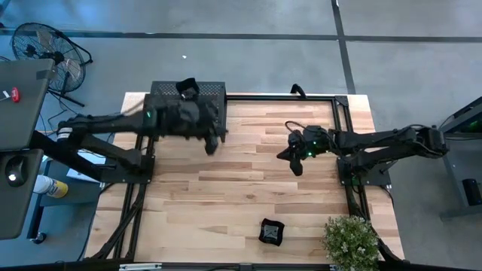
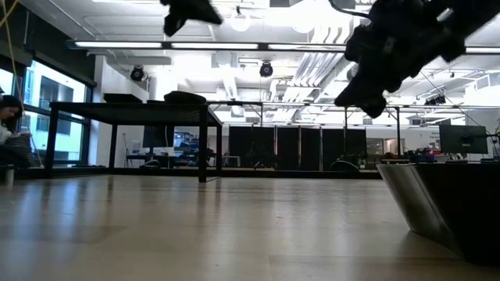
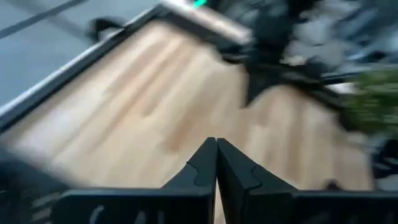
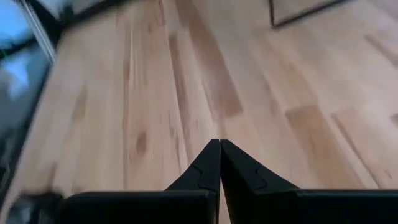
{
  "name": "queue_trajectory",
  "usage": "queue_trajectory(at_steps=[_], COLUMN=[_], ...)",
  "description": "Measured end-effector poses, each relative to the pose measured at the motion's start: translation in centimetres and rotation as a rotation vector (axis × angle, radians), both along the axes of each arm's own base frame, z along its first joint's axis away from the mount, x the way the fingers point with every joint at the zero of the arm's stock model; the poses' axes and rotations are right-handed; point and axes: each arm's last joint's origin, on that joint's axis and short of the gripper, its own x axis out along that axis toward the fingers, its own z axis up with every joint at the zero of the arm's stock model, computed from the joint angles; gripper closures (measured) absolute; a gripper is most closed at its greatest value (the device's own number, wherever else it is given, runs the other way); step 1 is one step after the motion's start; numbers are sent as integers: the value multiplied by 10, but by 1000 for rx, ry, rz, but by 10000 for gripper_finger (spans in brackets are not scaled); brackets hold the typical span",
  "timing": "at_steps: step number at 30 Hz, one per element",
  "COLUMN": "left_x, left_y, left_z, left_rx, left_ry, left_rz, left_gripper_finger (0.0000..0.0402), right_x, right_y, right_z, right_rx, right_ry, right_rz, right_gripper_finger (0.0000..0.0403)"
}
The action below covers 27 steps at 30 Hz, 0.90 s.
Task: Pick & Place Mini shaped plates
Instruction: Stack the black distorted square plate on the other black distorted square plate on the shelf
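At the table's near edge, seen from above, a stack of mini shaped plates (image 1: 272, 232) sits on the wooden table (image 1: 226, 196) — small glossy black dishes, nested together, their separate shapes too small to tell. Just to the right of them, at the near right corner, stands a small green plant (image 1: 350, 237). In the low view a dark, glossy sloped wall (image 2: 445, 211) fills the right side close to the camera; whether it belongs to the plates cannot be told.

Farther in, over the middle of the table, both arms hang above the bare wood, well apart from the plates. The right gripper (image 1: 296, 167) reaches in from the right side, its tip pointing toward the table's centre. Its own wrist view shows its fingers (image 4: 205, 171) pressed together to a point with nothing between them, only wood grain beneath.

The left gripper (image 1: 212, 145) comes in from the left, nearer the far edge. Its fingers (image 3: 202, 168) are likewise closed tip to tip and empty — the right arm shows blurred beyond them across the table.

At the far left corner of the table, behind the left arm's wrist, rests a black perforated rack (image 1: 188, 94).
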Motion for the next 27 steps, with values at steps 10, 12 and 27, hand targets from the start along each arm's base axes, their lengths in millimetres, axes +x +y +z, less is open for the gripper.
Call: queue_trajectory(at_steps=[10, 12, 27], left_x=[15, 11, -20], left_y=[-59, -65, -69], left_z=[-60, -70, -101], left_rx=[22, 15, 46], left_ry=[-241, -244, -272], left_rz=[-169, -192, -85], left_gripper_finger=[401, 401, 401], right_x=[3, 1, 45], right_y=[51, 70, 181], right_z=[38, 35, 2], right_rx=[10, 37, 76], right_ry=[219, 248, 485], right_rz=[65, 90, 224], right_gripper_finger=[401, 401, 299])
